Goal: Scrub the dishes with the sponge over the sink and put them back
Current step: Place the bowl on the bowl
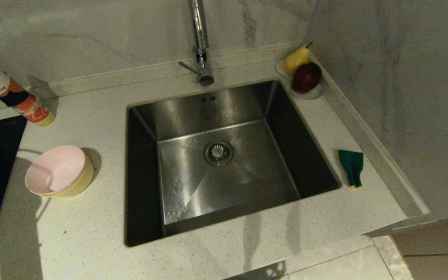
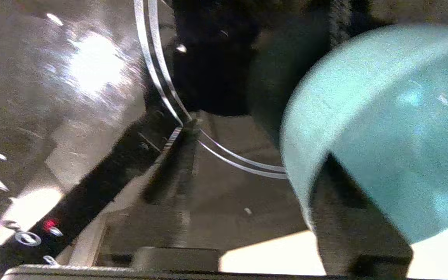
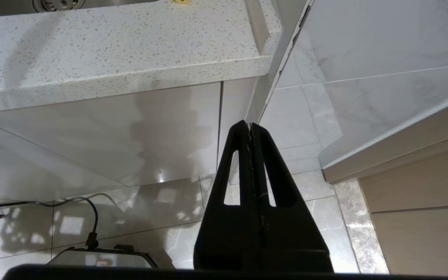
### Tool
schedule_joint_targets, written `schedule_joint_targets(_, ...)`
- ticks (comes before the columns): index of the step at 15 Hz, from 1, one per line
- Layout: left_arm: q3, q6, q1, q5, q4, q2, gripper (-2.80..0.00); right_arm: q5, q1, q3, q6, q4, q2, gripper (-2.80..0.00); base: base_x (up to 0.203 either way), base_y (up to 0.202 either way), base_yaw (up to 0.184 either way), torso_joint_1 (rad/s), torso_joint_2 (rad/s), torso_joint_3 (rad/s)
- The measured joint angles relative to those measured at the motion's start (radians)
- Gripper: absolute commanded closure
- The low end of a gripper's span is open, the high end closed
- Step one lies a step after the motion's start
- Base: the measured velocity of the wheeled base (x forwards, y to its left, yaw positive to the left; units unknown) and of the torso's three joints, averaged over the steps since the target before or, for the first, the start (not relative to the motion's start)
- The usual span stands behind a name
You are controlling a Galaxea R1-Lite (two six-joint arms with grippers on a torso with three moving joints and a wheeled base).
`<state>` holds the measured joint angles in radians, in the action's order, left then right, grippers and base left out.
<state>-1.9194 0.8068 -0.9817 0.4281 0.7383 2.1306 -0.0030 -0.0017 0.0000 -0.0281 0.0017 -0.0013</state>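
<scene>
Three bowls were noted. The pale pink bowl (image 1: 55,169) sat nested in the yellow bowl (image 1: 79,186) on the counter left of the sink (image 1: 146,128). The light blue bowl (image 2: 395,116) was at the far left, over the dark cooktop (image 2: 91,116). The left gripper (image 2: 331,167) had one finger (image 2: 348,217) against that bowl's wall, and was still closing, not yet gripping it. The right gripper (image 3: 250,128) hung pinched together below the counter edge. The sponge (image 1: 351,167) lay right of the sink. Judged light, rigid and slick, the bowl is best pinched across the rim.

Pink bowl (image 1: 55,170) in yellow bowl (image 1: 77,184); green sponge (image 1: 351,166); speckled countertop (image 1: 91,233).
</scene>
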Motion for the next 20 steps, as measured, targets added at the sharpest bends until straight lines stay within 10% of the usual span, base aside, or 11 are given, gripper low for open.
schedule_joint_targets(12,-0.008,-0.017,-0.005,0.042,0.136,-0.154,0.0,0.0,0.0,0.0,0.0,0.0,0.0,0.0,0.0,0.0,0.0,0.0,0.0,0.0)
schedule_joint_targets(20,0.005,-0.395,0.017,0.121,0.489,-0.379,0.0,0.0,0.0,0.0,0.0,0.0,0.0,0.0,0.0,0.0,0.0,0.0,0.0,0.0)
